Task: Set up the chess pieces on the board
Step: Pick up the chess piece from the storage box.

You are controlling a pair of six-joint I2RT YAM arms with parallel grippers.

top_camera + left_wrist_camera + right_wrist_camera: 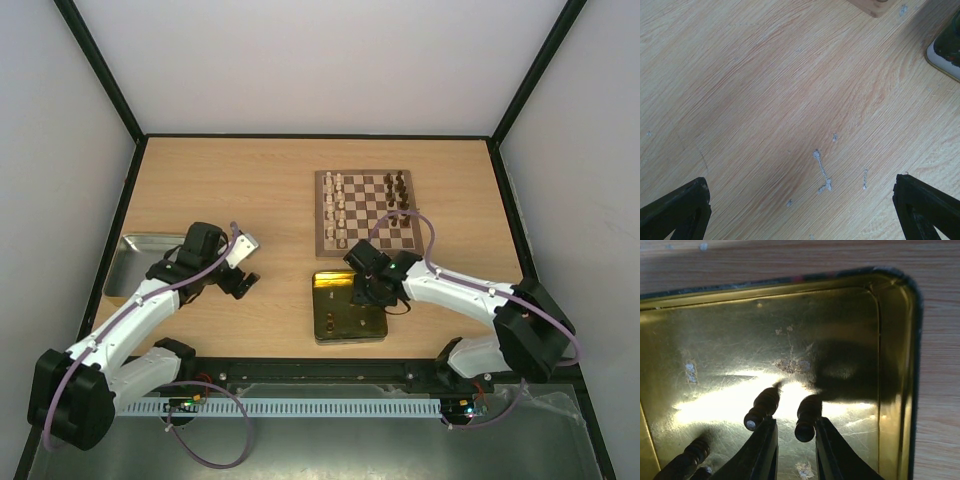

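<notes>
Chess pieces (337,205) are seen standing on the board (366,238), which lies on the far right part of the wooden table (230,180). Cream pieces are lined up in two columns along the board's left side. Dark pieces (398,190) are lined up in two columns along its right side.

A shiny gold tin (335,335) is set on the near side of the board, close to it but apart. The right gripper (795,423) is lowered into this tin. Its jaws are drawn in narrowly, but nothing is held between the fingertips; one dark piece (807,417) lies by the tip of one finger. A second dark piece (762,407) is seen just beside it, by the tip of the other finger and outside the grip. A third dark shape (690,457) is partly seen at the lower edge of the right wrist view, lying on the tin's floor.

The left gripper (243,283) is held over bare table, between a grey tray (135,262) at the left edge and the gold tin. Its fingers (685,207) are spread wide and nothing is held between them; only wood grain and a few pale scuffs are seen below.
</notes>
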